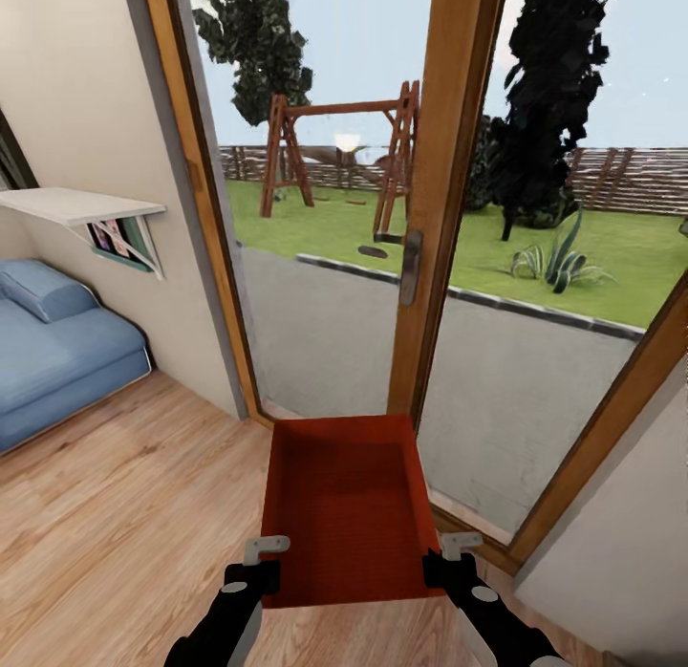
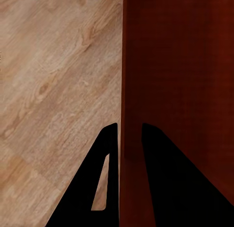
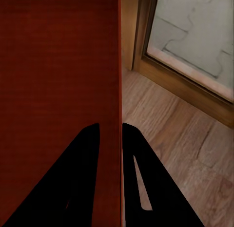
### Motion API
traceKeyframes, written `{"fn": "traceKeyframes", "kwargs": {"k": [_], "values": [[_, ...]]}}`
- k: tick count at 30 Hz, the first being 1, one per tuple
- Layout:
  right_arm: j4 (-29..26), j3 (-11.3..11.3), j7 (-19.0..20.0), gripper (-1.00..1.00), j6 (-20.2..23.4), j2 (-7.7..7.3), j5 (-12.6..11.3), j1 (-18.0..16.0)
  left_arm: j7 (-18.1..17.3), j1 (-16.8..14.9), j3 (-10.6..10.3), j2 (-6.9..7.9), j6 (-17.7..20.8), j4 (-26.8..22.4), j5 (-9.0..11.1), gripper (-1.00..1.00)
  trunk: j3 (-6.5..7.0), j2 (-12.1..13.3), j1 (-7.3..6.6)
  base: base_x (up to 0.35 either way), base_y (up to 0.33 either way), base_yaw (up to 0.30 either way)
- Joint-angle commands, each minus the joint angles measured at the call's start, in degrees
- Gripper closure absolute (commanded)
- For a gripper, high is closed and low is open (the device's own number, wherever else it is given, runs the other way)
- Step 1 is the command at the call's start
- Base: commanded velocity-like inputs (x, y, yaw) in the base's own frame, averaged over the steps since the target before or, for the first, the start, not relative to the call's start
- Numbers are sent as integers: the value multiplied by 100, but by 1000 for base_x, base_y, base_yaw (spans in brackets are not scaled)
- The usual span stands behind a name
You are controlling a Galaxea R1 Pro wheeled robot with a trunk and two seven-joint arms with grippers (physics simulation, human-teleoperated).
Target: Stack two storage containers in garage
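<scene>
Both claws, the left gripper (image 1: 256, 564) and right gripper (image 1: 452, 558), clamp opposite walls of a red storage container (image 1: 346, 500), carrying it level above the wood floor (image 1: 124, 514) for transport.

Upper left: a white wall shelf (image 1: 81, 205) over a blue cushioned sofa (image 1: 53, 347); centre: a wood-framed glass door (image 1: 449, 199).

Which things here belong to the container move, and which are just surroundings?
Job:
storage container, held over the wood-plank floor
left gripper, clamped on its left wall
right gripper, clamped on its right wall

Surroundings:
wood-framed glass door
blue cushion seat
white shelf
swing set outside
</scene>
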Motion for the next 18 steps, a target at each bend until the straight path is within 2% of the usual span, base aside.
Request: {"fn": "traceKeyframes", "kwargs": {"k": [1, 18], "values": [[15, 23, -16, 100, -24, -41, -71, -9, 15, -1, -12, -7, 38, -15, -91, 100, 20, 35, -21, 0, 0, 0], [15, 23, -16, 100, -24, -41, -71, -9, 15, -1, -12, -7, 38, -15, -91, 100, 477, 717, -394, 0, 0, 0]]}}
